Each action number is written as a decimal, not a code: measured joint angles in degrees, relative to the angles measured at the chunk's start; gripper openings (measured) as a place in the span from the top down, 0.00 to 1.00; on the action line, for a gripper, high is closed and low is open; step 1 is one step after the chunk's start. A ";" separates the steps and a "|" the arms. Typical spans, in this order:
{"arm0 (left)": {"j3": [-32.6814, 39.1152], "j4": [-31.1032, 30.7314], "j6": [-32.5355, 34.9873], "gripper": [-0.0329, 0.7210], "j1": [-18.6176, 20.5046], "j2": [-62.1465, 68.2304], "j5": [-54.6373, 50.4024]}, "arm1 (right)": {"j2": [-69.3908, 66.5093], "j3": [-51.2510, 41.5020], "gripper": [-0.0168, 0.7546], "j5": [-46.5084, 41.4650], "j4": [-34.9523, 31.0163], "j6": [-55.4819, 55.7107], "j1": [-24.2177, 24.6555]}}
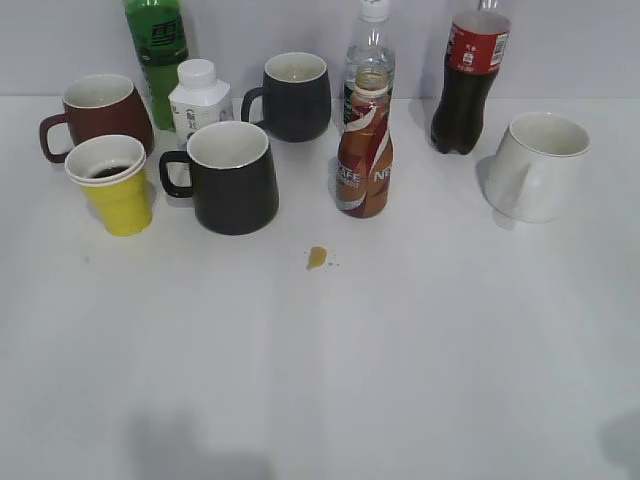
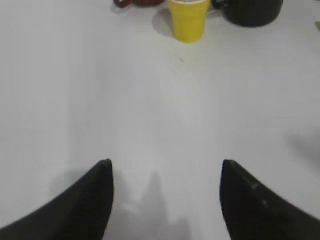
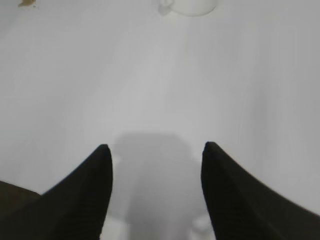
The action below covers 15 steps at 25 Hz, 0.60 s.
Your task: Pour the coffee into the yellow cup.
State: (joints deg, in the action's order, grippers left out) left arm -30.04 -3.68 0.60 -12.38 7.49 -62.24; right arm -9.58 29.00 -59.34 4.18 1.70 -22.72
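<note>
Now yellow cup (image 1: pixel 117 190) at 9 o'clock on white table (image 1: pixel 400 360), upright, dark coffee (image 1: pixel 108 172) inside. Maroon mug (image 1: pixel 98 115) just behind it, black mug (image 1: pixel 232 175) just beside at 3 o'clock. Coffee bottle (image 1: pixel 365 150) uncapped, upright near centre; small brown drip (image 1: pixel 317 257) on table at its 7 o'clock. Left gripper (image 2: pixel 167 197) spread, holding nothing (cup at 12 o'clock in wrist view). Right gripper (image 3: pixel 156 190) spread, holding nothing; white mug (image 3: pixel 189 6) at 12 o'clock.

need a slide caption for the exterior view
Open coffee bottle stands mid-table, yellow cup at left holding dark liquid, small brown spill in front.
</note>
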 joint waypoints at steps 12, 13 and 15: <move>0.25 0.00 0.39 0.28 0.00 0.00 1.13 | 0.46 -0.36 0.42 -0.13 -0.10 -0.45 0.00; 0.25 0.00 0.39 0.28 0.00 0.00 1.13 | 0.46 -0.36 0.42 -0.13 -0.10 -0.45 0.00; 0.25 0.00 0.39 0.28 0.00 0.00 1.13 | 0.46 -0.36 0.42 -0.13 -0.11 -0.45 0.00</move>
State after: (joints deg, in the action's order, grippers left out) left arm -29.79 -3.68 0.99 -12.38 7.49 -61.11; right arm -9.12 28.64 -59.48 4.06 1.25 -22.72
